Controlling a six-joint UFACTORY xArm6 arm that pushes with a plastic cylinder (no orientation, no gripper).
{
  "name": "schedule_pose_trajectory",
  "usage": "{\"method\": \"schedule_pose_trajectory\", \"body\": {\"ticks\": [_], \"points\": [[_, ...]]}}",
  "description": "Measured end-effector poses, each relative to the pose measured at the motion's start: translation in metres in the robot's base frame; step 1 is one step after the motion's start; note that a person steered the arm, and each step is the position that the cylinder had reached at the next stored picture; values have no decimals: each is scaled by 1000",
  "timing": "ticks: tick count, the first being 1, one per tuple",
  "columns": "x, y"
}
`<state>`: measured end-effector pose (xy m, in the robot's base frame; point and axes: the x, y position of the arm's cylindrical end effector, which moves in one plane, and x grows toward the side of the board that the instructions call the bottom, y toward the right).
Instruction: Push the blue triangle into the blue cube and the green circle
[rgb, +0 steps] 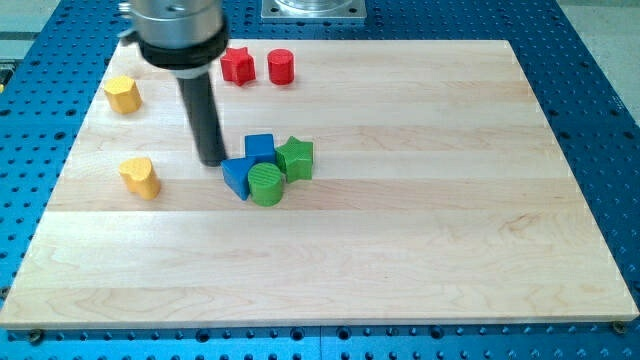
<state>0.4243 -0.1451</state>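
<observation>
The blue triangle (236, 177) lies left of centre on the wooden board (420, 240). It touches the blue cube (260, 148) just above it and the green circle (266, 186) at its right. A green star (295, 158) sits against the cube and the circle on their right. My tip (212, 160) stands just left of the blue triangle and the blue cube, right beside them.
A red star (237, 65) and a red cylinder (281, 66) sit near the view's top. A yellow block (122, 94) lies at the upper left and another yellow block (140, 177) at the left. A blue perforated table (600, 120) surrounds the board.
</observation>
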Motion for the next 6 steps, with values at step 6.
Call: {"method": "schedule_pose_trajectory", "body": {"ticks": [6], "points": [[92, -35]]}}
